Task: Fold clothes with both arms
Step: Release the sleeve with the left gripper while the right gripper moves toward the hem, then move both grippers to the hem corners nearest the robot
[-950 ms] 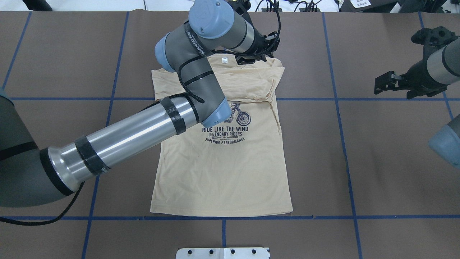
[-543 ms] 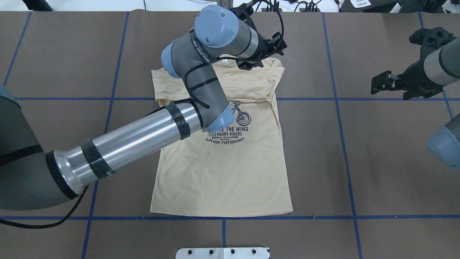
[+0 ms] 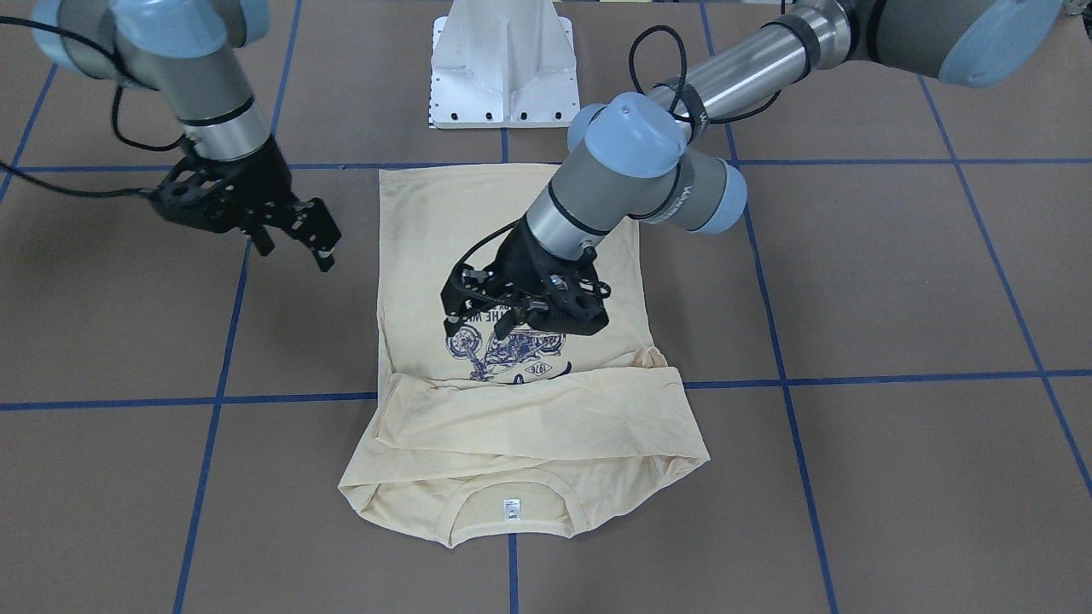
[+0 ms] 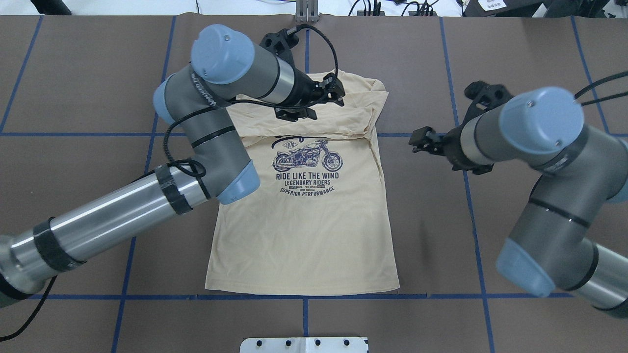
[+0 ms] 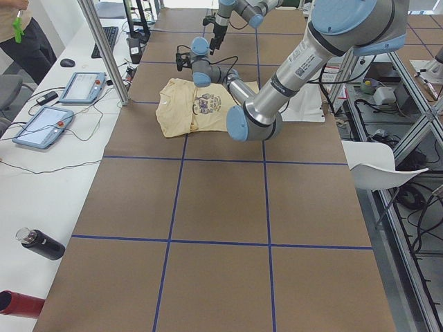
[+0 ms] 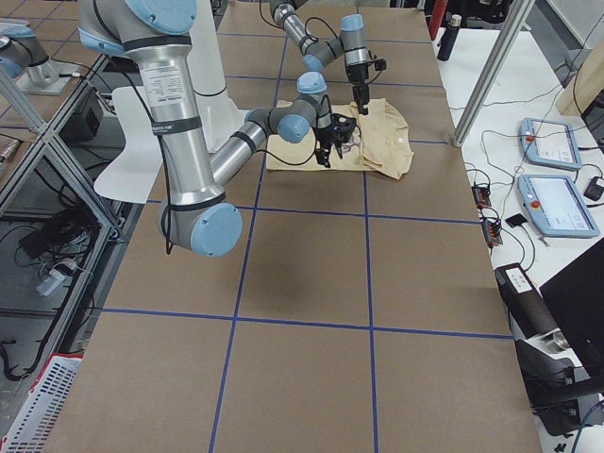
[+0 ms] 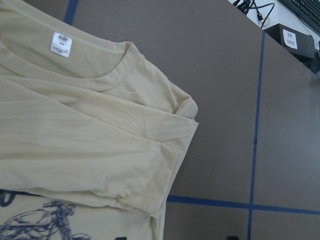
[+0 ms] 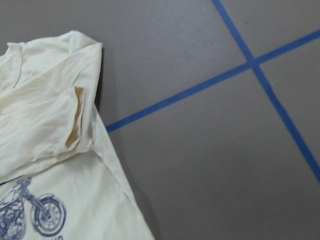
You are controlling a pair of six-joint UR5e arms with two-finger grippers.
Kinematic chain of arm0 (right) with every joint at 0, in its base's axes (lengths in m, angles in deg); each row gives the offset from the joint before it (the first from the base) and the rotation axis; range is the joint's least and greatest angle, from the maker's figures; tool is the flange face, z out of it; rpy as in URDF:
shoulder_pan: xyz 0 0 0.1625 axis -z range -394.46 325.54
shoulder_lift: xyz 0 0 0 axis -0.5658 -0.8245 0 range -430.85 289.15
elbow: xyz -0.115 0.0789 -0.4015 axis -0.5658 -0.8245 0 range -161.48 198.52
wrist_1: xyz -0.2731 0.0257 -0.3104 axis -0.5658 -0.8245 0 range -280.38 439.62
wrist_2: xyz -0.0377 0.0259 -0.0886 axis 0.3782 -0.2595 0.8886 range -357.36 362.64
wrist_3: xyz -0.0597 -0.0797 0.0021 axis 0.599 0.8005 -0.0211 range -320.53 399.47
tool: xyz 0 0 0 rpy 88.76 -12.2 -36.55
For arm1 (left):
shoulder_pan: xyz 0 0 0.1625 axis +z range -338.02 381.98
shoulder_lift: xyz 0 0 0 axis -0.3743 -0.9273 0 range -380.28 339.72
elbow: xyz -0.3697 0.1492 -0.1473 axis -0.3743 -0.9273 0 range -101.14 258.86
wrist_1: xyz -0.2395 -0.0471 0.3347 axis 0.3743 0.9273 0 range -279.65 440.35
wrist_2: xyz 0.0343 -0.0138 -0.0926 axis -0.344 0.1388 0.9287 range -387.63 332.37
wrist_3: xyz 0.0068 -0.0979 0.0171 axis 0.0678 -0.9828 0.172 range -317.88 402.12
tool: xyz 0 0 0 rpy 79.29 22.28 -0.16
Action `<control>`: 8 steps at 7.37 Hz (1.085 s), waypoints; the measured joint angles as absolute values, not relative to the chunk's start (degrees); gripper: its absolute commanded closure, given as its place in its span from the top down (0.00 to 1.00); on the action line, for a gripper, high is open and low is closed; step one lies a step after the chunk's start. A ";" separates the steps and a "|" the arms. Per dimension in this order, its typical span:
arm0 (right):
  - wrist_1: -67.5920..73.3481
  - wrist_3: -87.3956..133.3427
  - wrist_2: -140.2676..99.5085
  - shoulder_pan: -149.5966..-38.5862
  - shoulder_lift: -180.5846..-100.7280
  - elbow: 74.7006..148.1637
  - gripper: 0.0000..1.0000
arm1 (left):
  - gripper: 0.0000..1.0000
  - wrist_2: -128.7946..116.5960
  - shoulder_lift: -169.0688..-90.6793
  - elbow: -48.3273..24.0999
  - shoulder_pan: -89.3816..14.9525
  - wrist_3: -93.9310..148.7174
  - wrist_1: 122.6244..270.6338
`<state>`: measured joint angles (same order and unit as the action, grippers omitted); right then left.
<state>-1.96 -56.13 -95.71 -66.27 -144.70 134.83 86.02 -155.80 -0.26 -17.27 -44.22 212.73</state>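
Nearest the robot's base, the hem of the T-shirt lies flat and square on the desk, just short of a blue tape line. Farther on comes the navy print, face up and now fully uncovered, because the left arm that lay across it a moment ago has swung off to the left. Beyond the print, both sleeves are folded inward across the shoulders in a rumpled band. At the far edge sits the collar with its neck label.

The left gripper was up above the collar under a second ago. It has drawn back and hovers above the shirt's upper part, fingers spread and holding nothing. The right gripper was parked well off to the right. It has come in near the shirt's right edge at sleeve level, and it also looks spread and empty. The cloth itself has not shifted.

I judge the sleeve stage finished. Both arms seem to be lining up for the next fold, probably a two-gripper grasp at the hem to carry the near end toward the collar.
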 measured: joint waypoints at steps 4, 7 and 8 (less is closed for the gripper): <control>-5.20 -77.24 -83.88 -48.20 -146.99 137.40 0.96 | 0.73 86.63 -138.82 -15.32 -21.16 -33.93 211.39; -5.05 -84.19 -83.74 -45.18 -147.12 134.35 0.81 | 0.74 86.49 -137.20 -16.63 -21.41 -33.69 211.39; -5.03 -84.55 -84.06 -44.91 -147.29 133.92 0.81 | 0.74 86.46 -137.20 -16.65 -21.33 -33.85 211.39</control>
